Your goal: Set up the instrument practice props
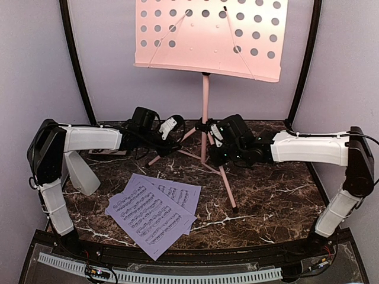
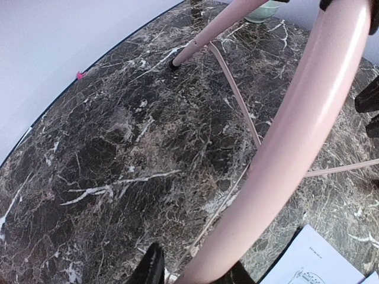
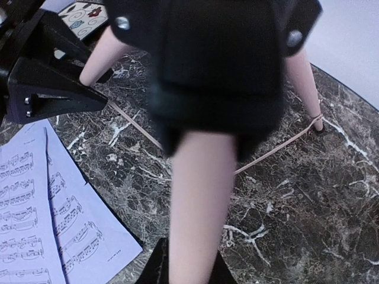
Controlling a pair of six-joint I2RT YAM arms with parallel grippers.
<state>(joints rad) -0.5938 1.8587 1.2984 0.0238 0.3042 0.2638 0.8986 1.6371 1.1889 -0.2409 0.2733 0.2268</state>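
Note:
The pink music stand (image 1: 207, 35) stands upright at the back, its tripod legs (image 1: 225, 180) on the marble table. My left gripper (image 1: 173, 127) is round the left leg (image 2: 284, 136). In the left wrist view (image 2: 192, 267) one finger touches the leg and the other stands off with a small gap. My right gripper (image 1: 218, 137) is shut on another leg (image 3: 198, 195) just below the black hub (image 3: 213, 59), also in the right wrist view (image 3: 189, 263). Lavender sheet-music pages (image 1: 153, 210) lie flat near the front left. A light-grey pyramid metronome (image 1: 81, 173) stands by the left arm.
A floral tile (image 3: 83, 15) lies at the back left, mostly hidden under my left forearm. A pale-green bowl (image 2: 263, 9) sits to the right of the stand. Black frame posts (image 1: 74, 53) rise at both back corners. The table's front edge (image 1: 177, 254) is close to the pages.

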